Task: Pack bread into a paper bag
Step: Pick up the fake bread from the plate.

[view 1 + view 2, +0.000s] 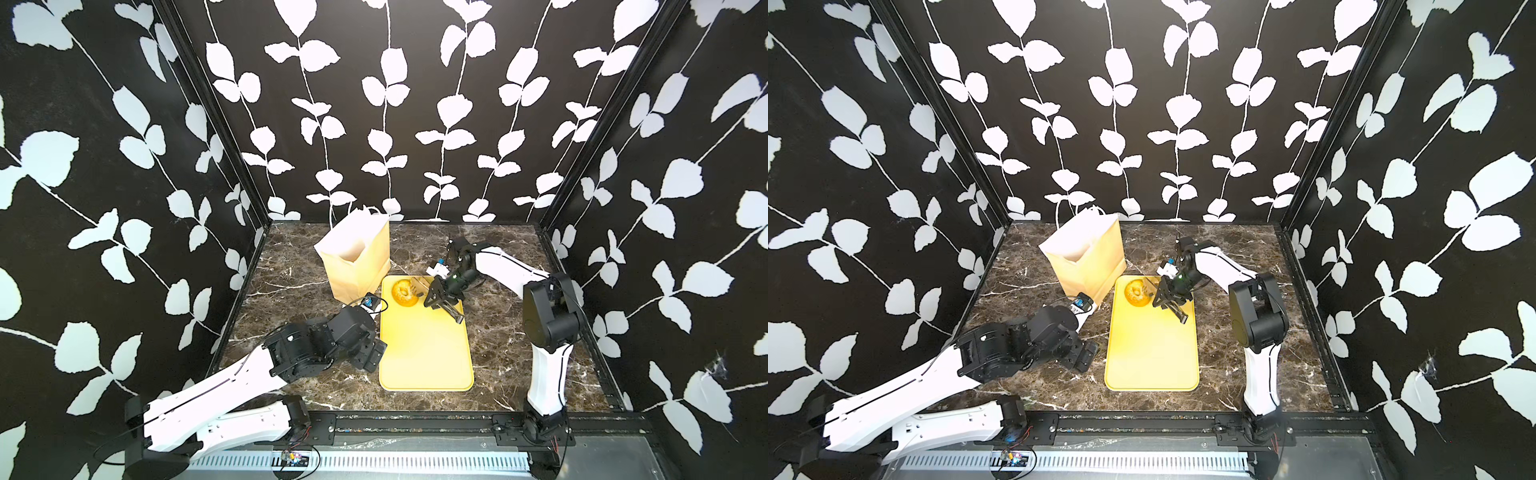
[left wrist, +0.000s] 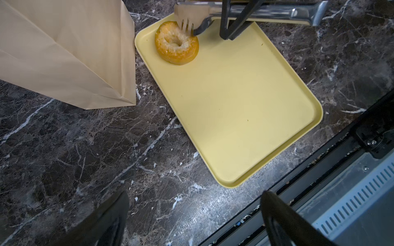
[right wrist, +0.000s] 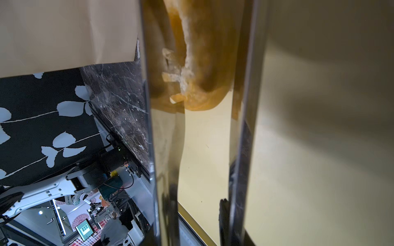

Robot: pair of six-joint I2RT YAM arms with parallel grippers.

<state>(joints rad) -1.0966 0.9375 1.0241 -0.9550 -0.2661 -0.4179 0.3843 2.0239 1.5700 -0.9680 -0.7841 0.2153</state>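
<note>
The right gripper (image 1: 444,311) is clamped on the tongs (image 2: 266,11), whose arms stand apart, the fork tip touching the rim of the bagel (image 2: 176,43). The left gripper (image 2: 196,221) is empty, its fingers apart. The bagel lies in the tray (image 2: 234,106) corner beside the paper bag (image 1: 357,257). With so shallow a bite it may slip out, or be pushed off the tray. It lies flat with the hole upward; being round, it has no long axis.

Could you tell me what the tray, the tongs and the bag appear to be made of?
The tray looks like matte yellow plastic: smooth, uniform, with a moulded rolled rim. The tongs seem to be polished metal, mirroring their surroundings. The paper bag looks like tan kraft paper, matte, with sharp creases.
</note>
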